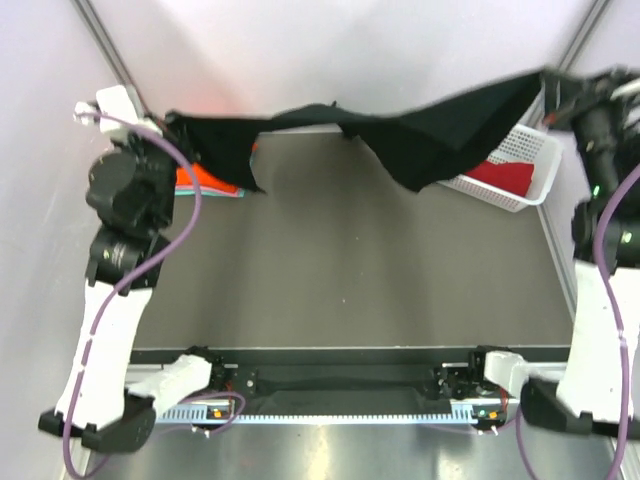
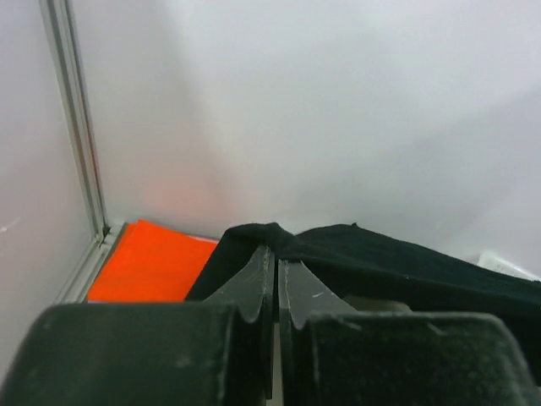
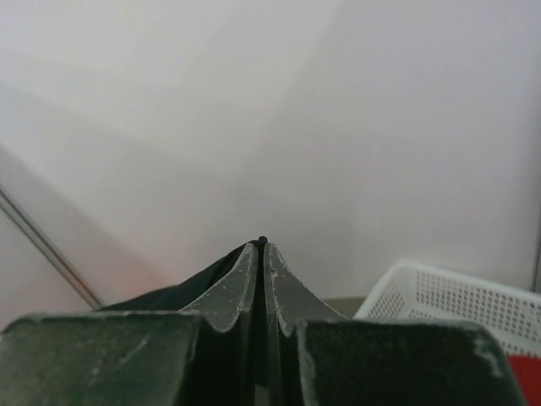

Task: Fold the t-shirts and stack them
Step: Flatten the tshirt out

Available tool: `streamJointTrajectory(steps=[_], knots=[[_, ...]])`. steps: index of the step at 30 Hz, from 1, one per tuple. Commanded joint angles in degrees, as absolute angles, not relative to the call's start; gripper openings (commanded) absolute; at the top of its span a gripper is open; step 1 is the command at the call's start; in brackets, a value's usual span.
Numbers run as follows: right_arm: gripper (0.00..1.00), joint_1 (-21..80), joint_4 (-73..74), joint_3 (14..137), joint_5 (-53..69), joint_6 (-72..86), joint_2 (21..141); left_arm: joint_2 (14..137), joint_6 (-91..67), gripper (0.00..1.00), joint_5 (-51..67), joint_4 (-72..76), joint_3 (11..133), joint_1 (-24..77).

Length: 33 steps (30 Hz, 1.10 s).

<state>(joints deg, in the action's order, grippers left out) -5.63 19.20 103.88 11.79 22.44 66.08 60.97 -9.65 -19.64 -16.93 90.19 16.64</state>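
closest to the lens, the left pincer was pressed shut, its two tips nipping one edge of the black t-shirt. from those tips the cloth ran off to the right and slightly down. below and to the left of this pincer lay the orange t-shirt, flat beside the metal rail and apart from the tips. the right pincer was likewise closed tight on the other end of the black t-shirt. only a sliver of dark cloth showed at its tips, with more hanging away to its lower left. below and to the right of that pincer stood the white basket, with a red t-shirt lying in it. seen from above, both pincers were raised at the far side of the table. the black t-shirt hung stretched between them, sagging nearer the right pincer, where its lowest fold drooped across the basket's left end. whether that fold touched the table could not be told.
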Motion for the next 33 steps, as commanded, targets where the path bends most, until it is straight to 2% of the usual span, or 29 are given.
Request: streamJointTrajectory(steps=[1,6,9,13,15,23,27,29,33], knots=[[0.00,-5.5,20.6,91.7,10.5,18.9,61.5,57.6,-12.0,0.00,-20.4,-22.4,79.3,16.4],[0.00,-5.5,26.8,78.0,10.9,22.0,50.5,50.8,-11.5,0.00,-27.5,-31.4,70.1,16.4],[0.00,-5.5,30.3,70.2,11.4,29.1,47.6,47.3,-10.1,0.00,-31.5,-30.8,61.9,16.4],[0.00,-5.4,31.4,57.9,17.1,31.5,41.9,44.3,-12.9,0.00,-25.8,-30.4,54.3,16.4],[0.00,-5.4,34.2,53.1,16.2,31.0,39.9,41.9,-14.1,0.00,-18.5,-29.5,49.8,16.4],[0.00,-5.4,42.7,49.5,8.3,30.6,34.1,37.8,-24.0,0.00,-13.2,-28.3,41.2,16.4],[0.00,-5.4,36.2,53.1,12.6,31.5,38.3,44.6,-21.1,0.00,-14.7,-24.5,47.3,16.3],[0.00,-5.3,35.5,58.2,12.0,30.9,41.5,48.6,-18.4,0.00,-15.6,-25.8,57.5,16.4],[0.00,-5.3,37.9,78.9,6.8,27.3,46.1,56.9,-10.9,0.00,-15.7,-31.8,77.8,16.4]])
